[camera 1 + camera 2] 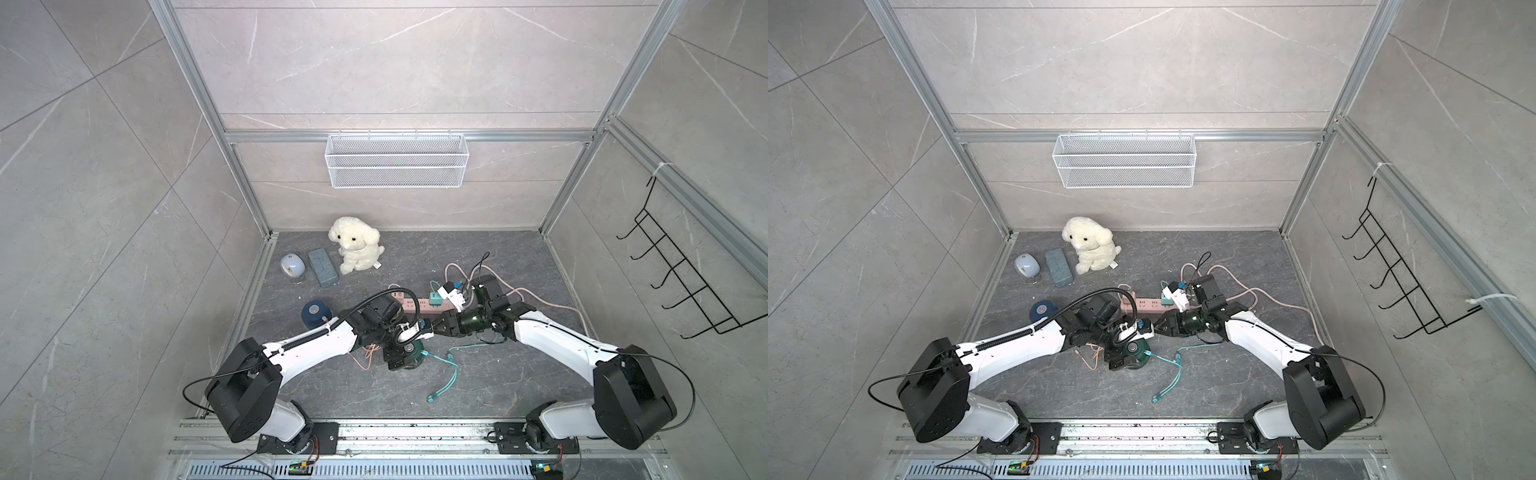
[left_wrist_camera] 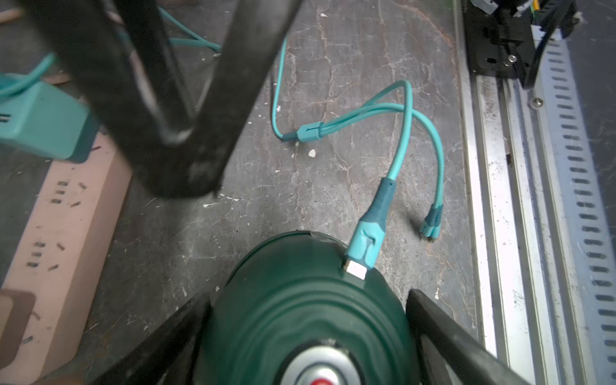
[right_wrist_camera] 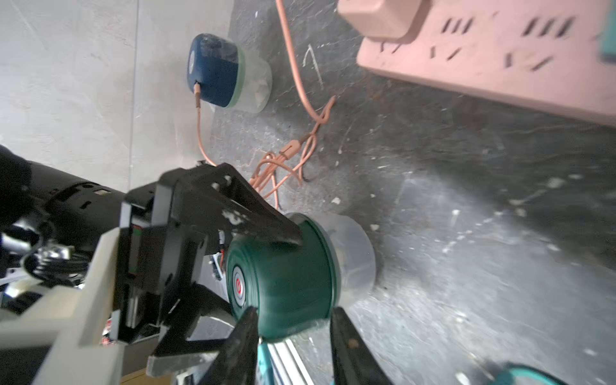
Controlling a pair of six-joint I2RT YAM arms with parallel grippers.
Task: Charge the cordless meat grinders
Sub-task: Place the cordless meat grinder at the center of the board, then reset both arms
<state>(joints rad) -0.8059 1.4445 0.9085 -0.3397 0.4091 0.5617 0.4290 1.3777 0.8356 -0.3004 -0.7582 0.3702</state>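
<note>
The left arm (image 1: 316,347) and right arm (image 1: 552,340) are built from white link shells joined by black cylindrical joint housings (image 1: 245,386). A black corrugated conduit (image 1: 309,334) is fitted along the left arm. Thin black cables (image 1: 183,390) are looped at both shoulders. The left gripper (image 3: 266,276) is fitted with black tapered fingers (image 3: 253,213), scuffed white.

No words or numbers can be read anywhere. The dark green grinder (image 3: 286,276) has a small red mark (image 3: 238,286) on its round silver top, but it is too blurry to read. The white toy dog (image 1: 355,245) has a little tag (image 1: 377,265), too small to read.
</note>
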